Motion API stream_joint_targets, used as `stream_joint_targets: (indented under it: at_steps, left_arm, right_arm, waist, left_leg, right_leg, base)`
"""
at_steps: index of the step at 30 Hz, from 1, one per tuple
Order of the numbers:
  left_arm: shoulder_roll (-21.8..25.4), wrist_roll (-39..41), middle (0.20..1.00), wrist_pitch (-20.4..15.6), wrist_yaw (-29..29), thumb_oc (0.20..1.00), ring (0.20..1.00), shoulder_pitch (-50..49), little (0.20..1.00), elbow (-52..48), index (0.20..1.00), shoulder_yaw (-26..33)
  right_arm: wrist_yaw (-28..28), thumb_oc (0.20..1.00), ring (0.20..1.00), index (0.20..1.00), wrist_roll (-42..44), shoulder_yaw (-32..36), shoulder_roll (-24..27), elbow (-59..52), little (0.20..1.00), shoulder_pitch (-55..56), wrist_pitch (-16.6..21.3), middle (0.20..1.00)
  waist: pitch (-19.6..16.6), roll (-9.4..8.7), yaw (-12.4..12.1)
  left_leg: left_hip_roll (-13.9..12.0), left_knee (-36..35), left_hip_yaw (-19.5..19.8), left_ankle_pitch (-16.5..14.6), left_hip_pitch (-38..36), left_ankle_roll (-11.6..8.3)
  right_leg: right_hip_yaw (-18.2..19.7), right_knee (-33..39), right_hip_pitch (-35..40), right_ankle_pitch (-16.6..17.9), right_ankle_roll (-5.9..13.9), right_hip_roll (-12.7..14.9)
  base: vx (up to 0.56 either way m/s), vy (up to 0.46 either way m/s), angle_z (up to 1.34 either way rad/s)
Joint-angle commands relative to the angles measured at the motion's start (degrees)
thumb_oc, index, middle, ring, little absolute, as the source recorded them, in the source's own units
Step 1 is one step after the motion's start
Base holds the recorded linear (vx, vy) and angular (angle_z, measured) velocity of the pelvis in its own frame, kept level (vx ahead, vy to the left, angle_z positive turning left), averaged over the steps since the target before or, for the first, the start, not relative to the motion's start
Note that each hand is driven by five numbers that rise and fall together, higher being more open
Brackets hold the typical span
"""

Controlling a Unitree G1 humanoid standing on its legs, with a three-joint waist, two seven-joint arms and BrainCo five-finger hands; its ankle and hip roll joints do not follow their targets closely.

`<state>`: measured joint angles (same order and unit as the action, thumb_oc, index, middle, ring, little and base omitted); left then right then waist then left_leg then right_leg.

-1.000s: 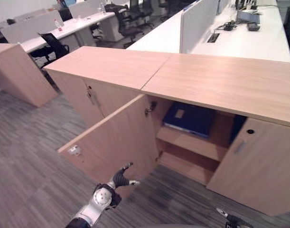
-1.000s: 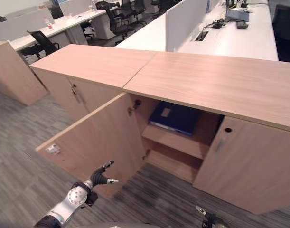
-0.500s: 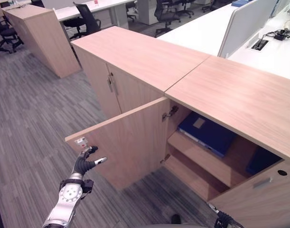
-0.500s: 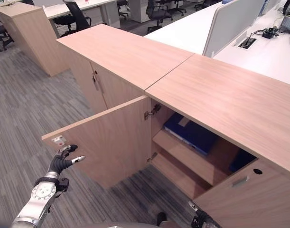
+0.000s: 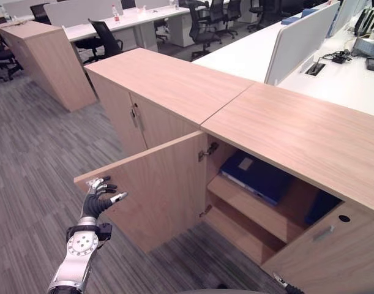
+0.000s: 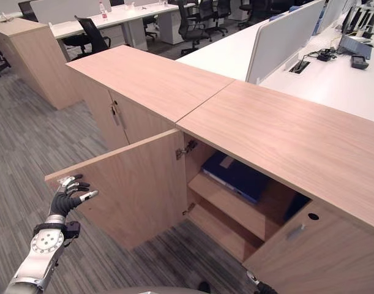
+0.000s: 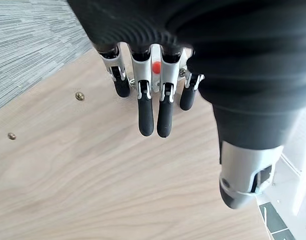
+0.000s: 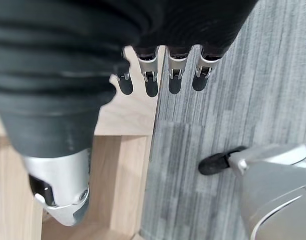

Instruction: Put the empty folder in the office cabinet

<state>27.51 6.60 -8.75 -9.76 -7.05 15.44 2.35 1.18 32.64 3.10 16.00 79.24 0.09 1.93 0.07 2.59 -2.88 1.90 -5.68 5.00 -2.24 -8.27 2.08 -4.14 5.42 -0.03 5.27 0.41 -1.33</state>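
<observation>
A dark blue folder (image 5: 260, 177) lies flat on the upper shelf of the open office cabinet (image 5: 297, 128). The cabinet's left door (image 5: 162, 190) stands swung wide out. My left hand (image 5: 96, 201) is at the door's outer upper corner. In the left wrist view its fingers (image 7: 151, 107) are straight, with the tips against the door's wood (image 7: 92, 175), holding nothing. My right hand (image 8: 160, 82) hangs low by the cabinet's base with relaxed, empty fingers over the grey carpet.
The cabinet's right door (image 5: 327, 257) is shut, with another dark blue thing (image 5: 321, 208) behind it. A shut cabinet (image 5: 144, 116) adjoins on the left, and a further one (image 5: 46, 61) stands at far left. White desks (image 5: 333, 73) and office chairs lie behind.
The whole view has swung, so the camera moved. My left hand rose from in front of the door's lower part to its outer upper corner. The folder stays on the shelf.
</observation>
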Motion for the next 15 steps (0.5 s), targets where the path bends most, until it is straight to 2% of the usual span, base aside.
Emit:
stream_joint_targets:
  at_steps: [1, 3, 4, 5, 6, 7, 8, 9, 10, 11, 12, 15]
  left_arm:
    - [6.86, 4.8, 1.0, -1.05, 3.17, 1.0, 1.0, 2.51, 1.0, 1.8, 1.0, 4.58]
    - [9.99, 8.08, 1.0, -0.4, 6.43, 1.0, 1.0, 2.34, 1.0, 4.05, 1.0, 4.52]
    - [15.92, 11.15, 1.0, -0.37, 11.54, 1.0, 1.0, 1.59, 1.0, 5.88, 1.0, 4.91]
    - [16.09, 11.28, 1.0, -0.46, 11.66, 1.0, 1.0, 1.62, 1.0, 6.01, 1.0, 4.91]
    - [19.49, 13.36, 1.0, -0.62, 14.47, 1.0, 1.0, 0.94, 1.0, 6.95, 1.0, 5.45]
    - [23.65, 16.66, 1.0, -0.76, 18.99, 1.0, 1.0, 0.27, 1.0, 7.78, 1.0, 5.74]
    - [29.72, 22.07, 1.0, 0.04, 26.01, 1.0, 1.0, -0.75, 1.0, 9.31, 1.0, 5.89]
    - [29.84, 22.16, 1.0, 0.02, 26.1, 1.0, 1.0, -0.79, 1.0, 9.36, 1.0, 5.94]
    - [32.07, 24.24, 1.0, 0.13, 29.14, 1.0, 1.0, -1.01, 1.0, 8.97, 1.0, 5.54]
    - [36.3, 24.81, 1.0, 0.74, 32.41, 1.0, 1.0, 1.37, 1.0, 9.71, 1.0, 2.3]
    - [36.36, 24.85, 1.0, 0.7, 32.42, 1.0, 1.0, 1.73, 1.0, 9.86, 1.0, 1.96]
    - [41.76, 25.82, 1.0, 1.09, 37.49, 1.0, 1.0, 2.72, 1.0, 6.49, 1.0, -2.82]
  right_arm:
    - [-0.7, 1.0, 1.0, 1.0, 0.19, 0.35, 0.23, 3.23, 1.0, -1.51, 0.64, 1.0]
    - [-1.19, 1.0, 1.0, 1.0, -0.04, 0.29, 0.58, 3.24, 1.0, -1.32, 0.38, 1.0]
    - [-1.95, 1.0, 1.0, 1.0, -0.18, 0.35, 1.06, 3.24, 1.0, -1.05, 0.27, 1.0]
    - [-1.96, 1.0, 1.0, 1.0, -0.18, 0.35, 0.96, 3.25, 1.0, -1.05, 0.29, 1.0]
    - [-2.49, 1.0, 1.0, 1.0, -0.3, 0.34, 1.19, 3.34, 1.0, -0.94, 0.18, 1.0]
    - [-3.37, 1.0, 1.0, 1.0, -0.39, 0.43, 1.36, 3.48, 1.0, -0.74, 0.23, 1.0]
    - [-4.92, 1.0, 1.0, 1.0, -0.52, 0.42, 1.25, 3.8, 1.0, -0.5, 0.12, 1.0]
    - [-4.93, 1.0, 1.0, 1.0, -0.52, 0.4, 1.18, 3.81, 1.0, -0.49, 0.14, 1.0]
    - [-5.77, 1.0, 1.0, 1.0, -0.55, 0.4, 1.0, 4.06, 1.0, -0.22, 0.13, 1.0]
    - [-6.95, 1.0, 1.0, 1.0, -0.34, 0.01, 0.55, 4.68, 1.0, -0.17, -0.04, 1.0]
    - [-6.96, 1.0, 1.0, 1.0, -0.34, 0.14, 0.53, 4.69, 1.0, -0.15, -0.04, 1.0]
    - [-8.83, 1.0, 1.0, 1.0, -0.85, -0.82, 0.01, 5.58, 1.0, 0.03, -0.2, 1.0]
  waist:
    - [-1.64, -2.0, 0.51]
    - [-1.72, -1.69, 0.46]
    - [-1.77, -1.2, 0.29]
    - [-1.78, -1.3, 0.3]
    - [-1.8, -1.01, 0.15]
    - [-1.86, -0.85, 0.03]
    - [-2.0, -0.67, -0.16]
    - [-2.02, -0.75, -0.14]
    - [-2.17, -0.61, -0.22]
    - [-2.21, -0.52, -0.14]
    - [-2.21, -0.56, -0.27]
    - [-2.38, -0.4, -0.24]
  left_leg:
    - [0.29, 0.68, -0.99, -0.56, 2.37, -2.41]
    - [0.23, 0.68, -1.09, -0.45, 2.35, -2.49]
    - [0.2, 0.68, -1.17, -0.35, 2.34, -2.64]
    - [0.2, 0.68, -1.17, -0.35, 2.35, -2.64]
    - [0.18, 0.68, -1.16, -0.3, 2.36, -2.71]
    - [0.14, 0.68, -1.11, -0.25, 2.37, -2.78]
    - [0.11, 0.68, -1.15, -0.18, 2.42, -2.87]
    - [0.11, 0.68, -1.15, -0.18, 2.42, -2.88]
    - [0.06, 0.68, -1.18, -0.22, 2.39, -2.93]
    - [0.01, 0.68, -1.15, -0.16, 2.45, -2.98]
    - [0.01, 0.68, -1.15, -0.16, 2.45, -2.98]
    - [0.0, 0.68, -1.14, -0.06, 2.61, -3.01]
  right_leg:
    - [-1.18, -0.42, 4.68, -6.21, 4.26, 2.61]
    - [-1.32, -0.42, 4.71, -6.21, 4.26, 2.52]
    - [-1.36, -0.42, 4.71, -6.24, 4.35, 2.46]
    - [-1.36, -0.42, 4.71, -6.25, 4.35, 2.46]
    - [-1.49, -0.42, 4.7, -6.26, 4.42, 2.46]
    - [-1.66, -0.42, 4.7, -6.31, 4.52, 2.44]
    - [-1.87, -0.42, 4.72, -6.33, 4.64, 2.42]
    - [-1.86, -0.42, 4.72, -6.34, 4.64, 2.42]
    - [-1.98, -0.42, 4.79, -6.39, 4.71, 2.42]
    - [-2.13, -0.42, 4.77, -6.39, 4.77, 2.43]
    - [-2.13, -0.42, 4.77, -6.39, 4.77, 2.44]
    - [-2.46, -0.42, 4.67, -6.28, 4.96, 2.51]
  base:
    - [0.01, -0.023, -0.03]
    - [0.0, -0.009, -0.02]
    - [0.0, 0.0, 0.0]
    - [0.0, 0.0, 0.0]
    - [-0.01, -0.012, -0.04]
    - [0.0, 0.0, 0.0]
    - [-0.01, -0.017, 0.07]
    - [0.0, -0.013, 0.12]
    - [0.0, -0.015, 0.13]
    - [0.0, -0.015, 0.09]
    - [-0.01, -0.014, 0.09]
    - [0.0, -0.002, 0.02]
